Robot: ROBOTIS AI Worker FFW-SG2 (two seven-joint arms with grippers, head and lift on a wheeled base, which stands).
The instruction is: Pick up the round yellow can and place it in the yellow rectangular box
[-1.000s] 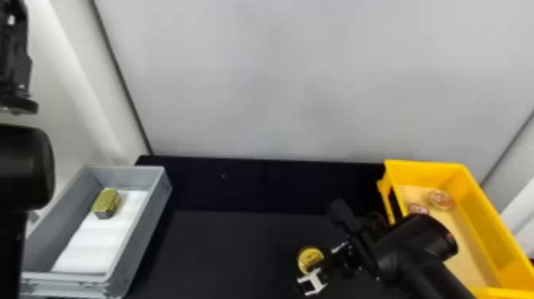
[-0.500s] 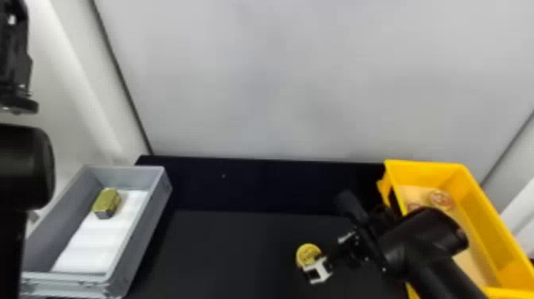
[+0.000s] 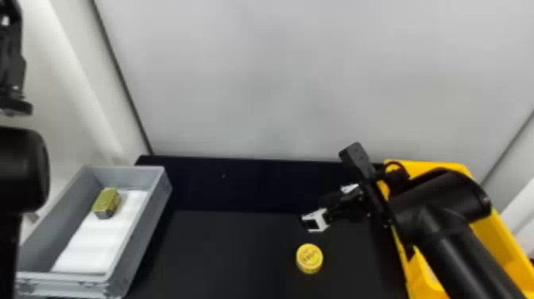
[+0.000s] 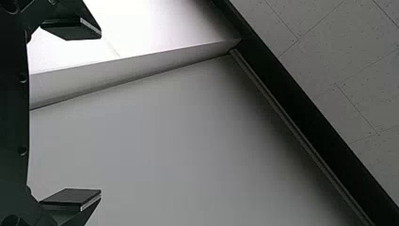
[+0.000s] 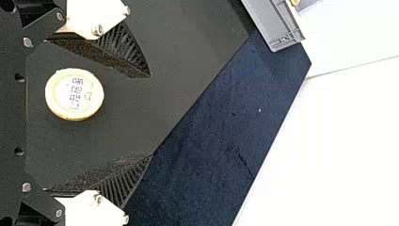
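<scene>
Right gripper (image 3: 327, 204): wide, near yellow can (image 3: 310, 258)
Yellow box (image 3: 490, 234): right arm (image 3: 441, 199) blocking my view
Gray bin (image 3: 153, 220): gold block (image 3: 107, 199) inside
Left gripper (image 3: 14, 99): wide

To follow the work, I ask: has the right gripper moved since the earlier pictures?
Yes. In the head view, the right gripper shifted from beside the can up the picture, towards the wall.

The right arm (image 3: 441, 206) is slanting in from the head view's lower right, its end effector (image 3: 324, 204) angling leftward and holding its fingers (image 5: 96, 54) spread. The left arm (image 3: 24, 171) is standing at the left edge, its end effector (image 3: 12, 67) showing partly, fingers (image 4: 73, 197) gaping wide.
</scene>
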